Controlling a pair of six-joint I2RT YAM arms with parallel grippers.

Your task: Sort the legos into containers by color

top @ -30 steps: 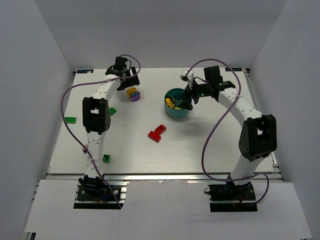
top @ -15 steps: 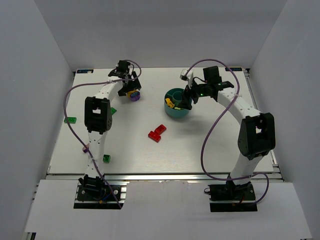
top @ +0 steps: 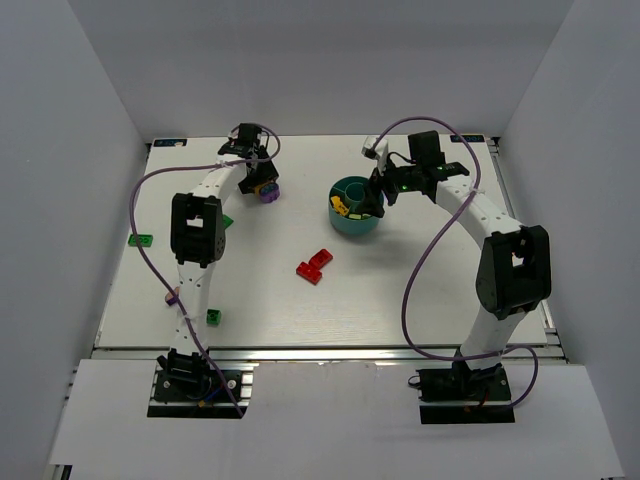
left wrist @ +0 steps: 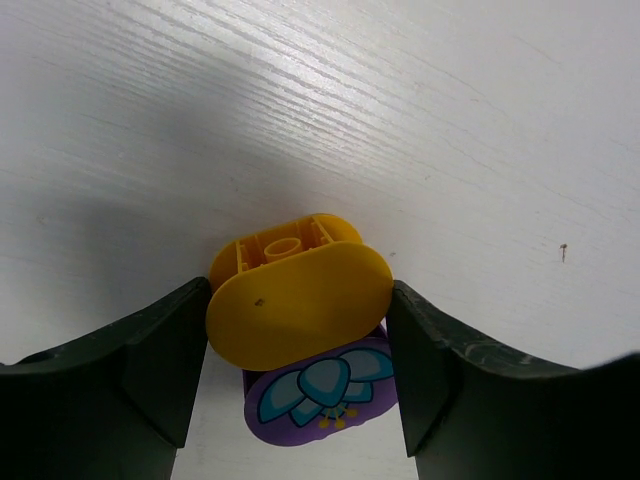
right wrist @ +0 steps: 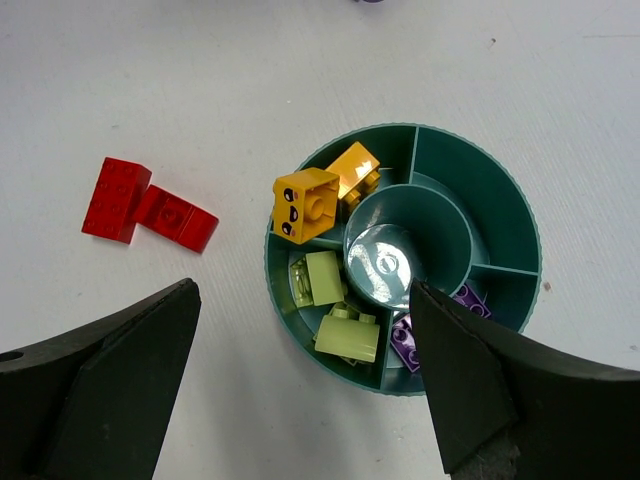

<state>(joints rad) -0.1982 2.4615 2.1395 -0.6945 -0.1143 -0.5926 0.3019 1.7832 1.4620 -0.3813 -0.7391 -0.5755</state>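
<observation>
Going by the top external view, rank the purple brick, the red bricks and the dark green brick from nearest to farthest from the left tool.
1. Purple brick: at the left tool, far side of the table, beside the yellow oval brick between its fingers.
2. Red bricks: mid-table.
3. Dark green brick: near the front edge, by the left arm.

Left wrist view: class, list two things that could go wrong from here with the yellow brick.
1. The yellow brick lies against the purple brick between the left gripper's fingers; lifting might drag the purple one along.
2. The dish's yellow compartment already holds two bricks; a third might perch and tip out.
</observation>
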